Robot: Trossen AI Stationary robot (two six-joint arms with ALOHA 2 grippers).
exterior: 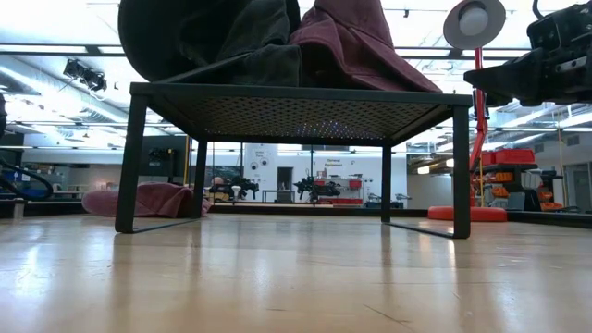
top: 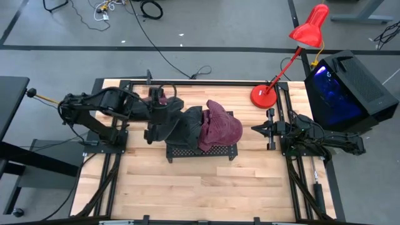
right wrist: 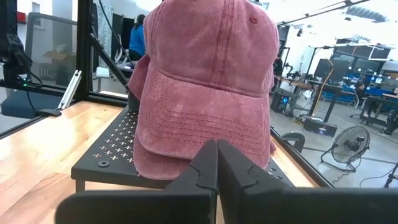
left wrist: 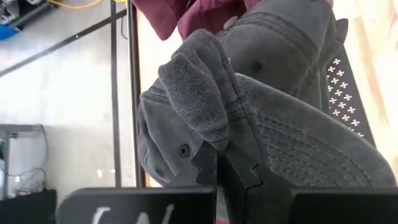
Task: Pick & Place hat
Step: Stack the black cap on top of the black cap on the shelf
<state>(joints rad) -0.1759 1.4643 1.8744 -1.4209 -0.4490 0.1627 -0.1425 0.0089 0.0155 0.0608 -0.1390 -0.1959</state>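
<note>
Left fingers (left wrist: 221, 163) pinch grey hat (left wrist: 280, 124) (above rack (top: 201, 152))

Red desk lamp (top: 294, 50) at table's (top: 200, 187) far right corner, black box (top: 350, 90) beside it.

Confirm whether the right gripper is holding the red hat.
No. The right gripper sits shut and apart from the red hat on the black rack.
</note>
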